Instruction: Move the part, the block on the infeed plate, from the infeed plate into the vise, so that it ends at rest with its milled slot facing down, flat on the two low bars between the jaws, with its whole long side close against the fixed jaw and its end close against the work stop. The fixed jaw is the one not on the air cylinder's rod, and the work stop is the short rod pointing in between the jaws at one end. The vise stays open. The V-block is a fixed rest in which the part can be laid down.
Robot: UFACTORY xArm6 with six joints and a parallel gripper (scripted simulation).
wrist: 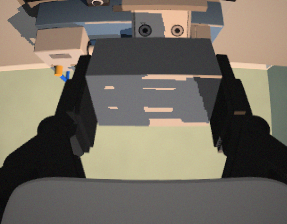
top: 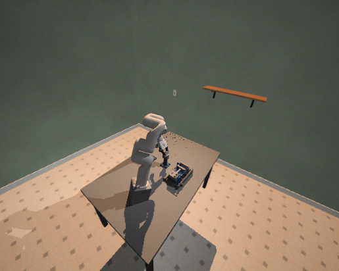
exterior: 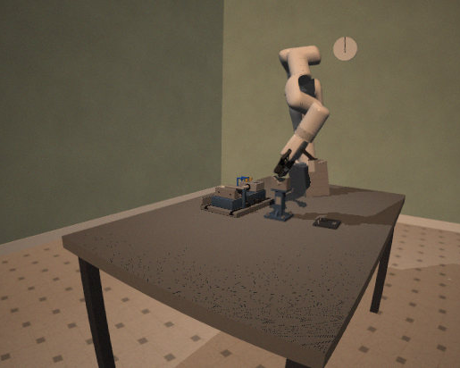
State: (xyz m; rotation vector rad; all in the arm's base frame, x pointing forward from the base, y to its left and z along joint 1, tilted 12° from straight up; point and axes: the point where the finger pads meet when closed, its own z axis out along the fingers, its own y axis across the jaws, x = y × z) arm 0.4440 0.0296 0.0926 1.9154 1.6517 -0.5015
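Observation:
My gripper [wrist: 153, 73] is shut on the part [wrist: 151, 90], a grey block that fills the space between the two black fingers in the wrist view. In the exterior view the gripper [exterior: 281, 166] holds it tilted just above the blue V-block [exterior: 279, 203]. The part itself is too small to make out there. The vise [exterior: 236, 199] stands on the table left of the V-block, with its tan jaws and blue base. It also shows at the top of the wrist view [wrist: 127, 16]. The dark infeed plate [exterior: 327, 222] lies flat on the table to the right, with nothing on it.
The arm's base block [exterior: 314, 179] stands behind the V-block. In the top view the arm [top: 148, 151] leans over the V-block [top: 166, 162], with the vise [top: 179, 174] beside it. A wall shelf [top: 234, 93] hangs far off.

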